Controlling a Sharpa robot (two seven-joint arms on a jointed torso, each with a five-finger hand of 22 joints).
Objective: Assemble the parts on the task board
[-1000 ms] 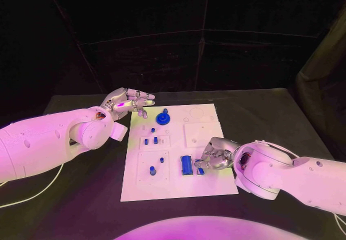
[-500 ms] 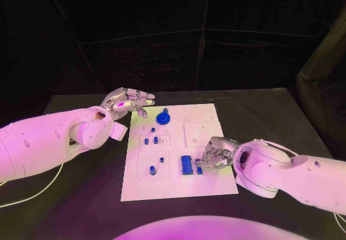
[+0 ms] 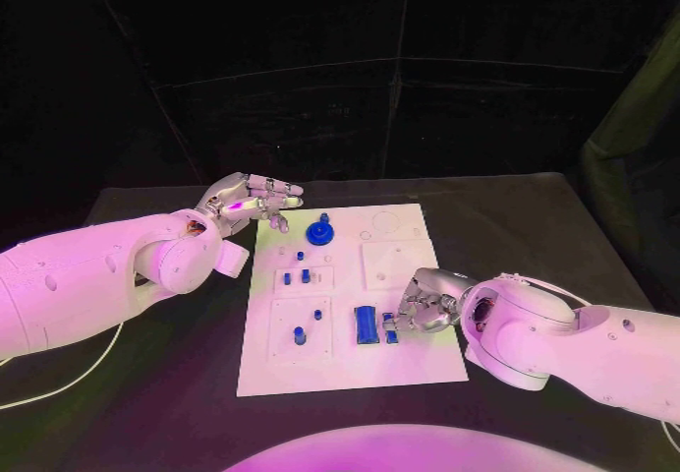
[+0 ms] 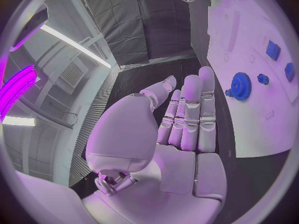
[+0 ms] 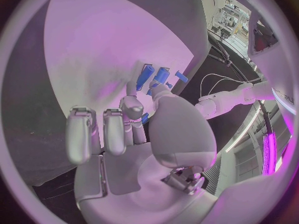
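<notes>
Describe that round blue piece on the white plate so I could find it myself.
Start at the white task board in the middle of the black table. Go to its far end, near the left hand. There sits the blue gear, a toothed disc; the other blue parts are small pegs and blocks.

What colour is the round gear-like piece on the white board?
Blue; the gear shows best in the left wrist view.

A gear [image 3: 321,234] sits at the far end of the task board [image 3: 411,369], a long block [image 3: 366,324] near its front, small pegs [image 3: 294,278] between them on the left.
</notes>
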